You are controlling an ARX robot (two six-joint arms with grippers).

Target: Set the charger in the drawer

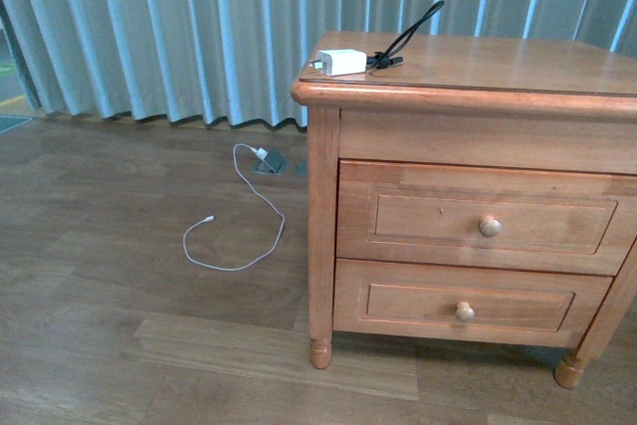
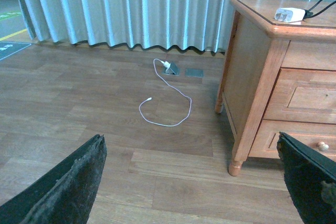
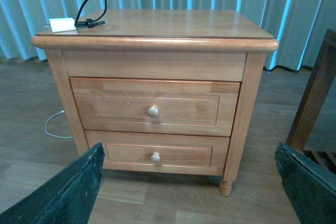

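Observation:
The white charger (image 1: 339,62) with its black cable (image 1: 410,32) lies on the near left corner of the wooden nightstand top (image 1: 498,62). It also shows in the left wrist view (image 2: 290,14) and the right wrist view (image 3: 62,24). The taller upper drawer (image 1: 478,218) is shut, with a round pale knob (image 1: 490,226); it also shows in the right wrist view (image 3: 155,106). My left gripper (image 2: 191,182) is open and empty above the floor, left of the nightstand. My right gripper (image 3: 189,182) is open and empty, in front of the nightstand. Neither arm shows in the front view.
The shorter lower drawer (image 1: 463,302) is shut. A thin white cable (image 1: 244,216) lies on the floor by a floor socket (image 1: 270,161). Curtains (image 1: 149,27) hang behind. A dark wooden piece of furniture (image 3: 315,103) stands to the nightstand's right.

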